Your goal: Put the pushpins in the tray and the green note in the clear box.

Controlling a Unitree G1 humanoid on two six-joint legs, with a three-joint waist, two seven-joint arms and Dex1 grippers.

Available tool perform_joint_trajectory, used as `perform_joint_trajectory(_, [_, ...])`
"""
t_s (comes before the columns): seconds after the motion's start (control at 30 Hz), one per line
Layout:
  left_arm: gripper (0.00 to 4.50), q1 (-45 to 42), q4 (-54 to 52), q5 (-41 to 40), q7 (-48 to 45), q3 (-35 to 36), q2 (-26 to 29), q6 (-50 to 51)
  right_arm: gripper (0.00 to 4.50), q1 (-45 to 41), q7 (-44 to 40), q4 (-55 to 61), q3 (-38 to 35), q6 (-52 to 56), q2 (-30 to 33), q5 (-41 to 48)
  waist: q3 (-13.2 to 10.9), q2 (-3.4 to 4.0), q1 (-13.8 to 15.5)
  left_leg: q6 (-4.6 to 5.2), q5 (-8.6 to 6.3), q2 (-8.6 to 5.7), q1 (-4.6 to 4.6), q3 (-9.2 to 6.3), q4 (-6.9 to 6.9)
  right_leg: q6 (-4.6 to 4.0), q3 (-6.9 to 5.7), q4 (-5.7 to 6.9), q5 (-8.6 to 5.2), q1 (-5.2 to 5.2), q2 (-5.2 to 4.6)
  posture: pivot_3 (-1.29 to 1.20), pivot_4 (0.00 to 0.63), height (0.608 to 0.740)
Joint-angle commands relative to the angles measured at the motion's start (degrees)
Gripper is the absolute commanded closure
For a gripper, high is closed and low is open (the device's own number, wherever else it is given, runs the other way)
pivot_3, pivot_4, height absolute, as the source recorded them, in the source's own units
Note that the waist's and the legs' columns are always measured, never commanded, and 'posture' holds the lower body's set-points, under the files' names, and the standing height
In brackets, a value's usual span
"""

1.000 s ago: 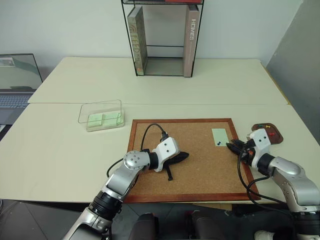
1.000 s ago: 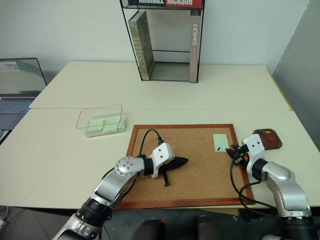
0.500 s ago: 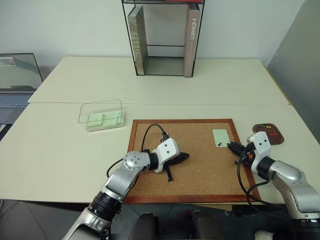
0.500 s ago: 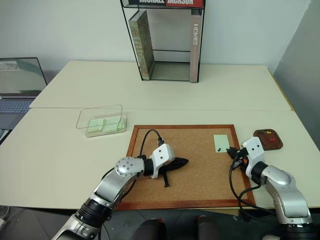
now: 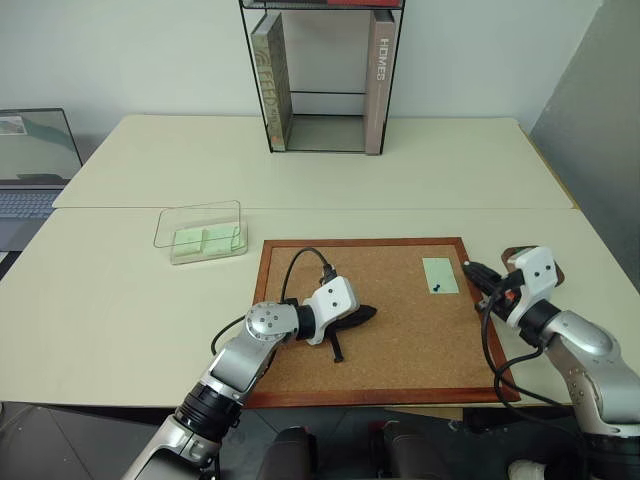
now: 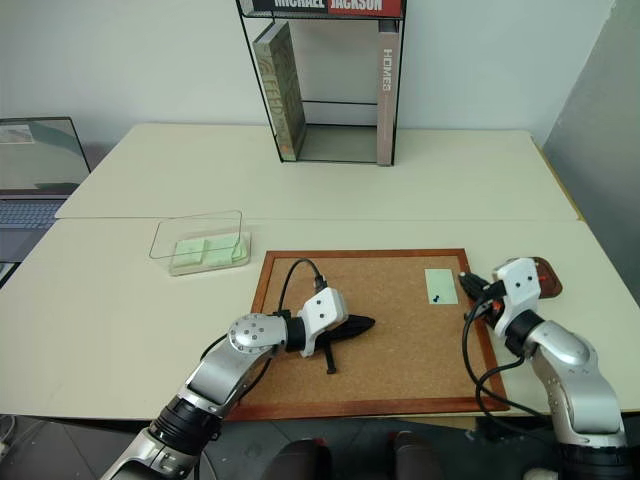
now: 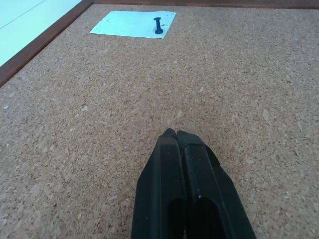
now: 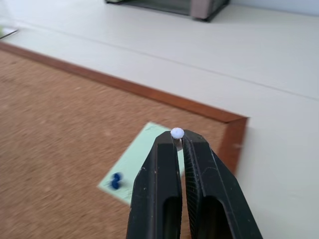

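Observation:
The pale green note (image 5: 440,275) lies on the corkboard (image 5: 400,340) near its right edge, pinned by a dark blue pushpin (image 5: 437,288). My right gripper (image 8: 177,137) hovers just above the note's right side, shut on a pale-headed pushpin (image 8: 177,133) at its fingertips. The dark brown tray (image 6: 548,275) sits right of the board, mostly hidden behind that gripper. My left gripper (image 7: 175,133) rests shut and empty on the middle of the cork. The clear box (image 5: 200,231) stands left of the board with green slips inside.
A tall black wire shelf (image 5: 322,75) with books stands at the table's far middle. A laptop (image 5: 35,160) sits at the far left. The table's right edge runs close beside the tray.
My right gripper has lifted from the board's right edge and now sits higher, closer to the tray, holding the pale-headed pin. The left arm stayed still.

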State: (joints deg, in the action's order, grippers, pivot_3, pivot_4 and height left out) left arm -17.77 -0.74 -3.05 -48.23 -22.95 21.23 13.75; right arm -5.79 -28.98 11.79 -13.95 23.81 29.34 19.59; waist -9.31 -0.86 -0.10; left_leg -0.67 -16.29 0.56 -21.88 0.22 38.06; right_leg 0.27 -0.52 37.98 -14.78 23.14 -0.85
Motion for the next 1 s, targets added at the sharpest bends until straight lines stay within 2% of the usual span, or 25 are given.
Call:
perform_joint_trajectory(0.03, [4.50,2.7,2.3,2.1,-1.4,-3.4,1.0,2.2,4.42,-3.2,3.2,-4.9,-4.0,1.3,1.6,-0.6,0.0,0.01,0.0,0.00,0.00,0.00,0.00,0.00,-0.01,0.00,-0.01,-0.01,0.00,0.00,0.00,0.00,0.150,0.740])
perform_joint_trajectory(0.27, [4.50,2.7,2.1,2.4,-1.2,-3.7,0.6,2.2,4.42,-9.7,10.0,-17.5,-7.1,4.8,3.3,-2.8,0.0,0.06,0.0,0.00,0.00,-0.02,-0.01,0.05,-0.02,-0.01,0.05,0.00,0.00,0.00,-0.01,0.00,0.150,0.740])
perform_joint_trajectory(0.47, [4.50,3.0,2.0,2.6,-1.2,-3.5,0.7,2.1,4.42,-11.9,11.5,-22.0,-7.3,6.1,3.9,-3.4,0.1,0.20,0.0,0.00,0.00,-0.02,-0.01,0.08,-0.02,-0.01,0.07,0.00,0.00,0.01,0.00,0.00,0.150,0.740])
perform_joint_trajectory(0.77, [4.50,3.0,2.1,2.8,-1.1,-3.6,0.6,2.0,2.50,-11.7,12.0,-22.3,-7.1,7.5,3.8,-3.2,0.2,0.22,0.0,0.00,0.00,-0.01,-0.01,0.08,-0.02,-0.01,0.08,0.00,0.00,0.01,0.00,0.00,0.150,0.740])
perform_joint_trajectory(0.93, [4.50,3.0,2.3,2.9,-1.1,-3.6,0.5,1.9,1.30,-12.1,11.5,-20.3,-9.4,1.7,2.2,-1.3,0.2,0.22,0.0,0.00,0.00,-0.01,-0.01,0.08,-0.02,-0.01,0.08,0.00,0.00,0.01,0.00,0.00,0.150,0.740])
perform_joint_trajectory(1.0, [4.50,3.1,2.3,2.9,-1.1,-3.6,0.6,1.8,1.15,-12.3,11.3,-19.1,-11.0,-0.8,1.3,0.0,0.2,0.23,0.0,0.00,0.00,-0.01,-0.01,0.07,-0.02,-0.01,0.07,0.00,0.00,0.01,0.01,0.00,0.150,0.740])
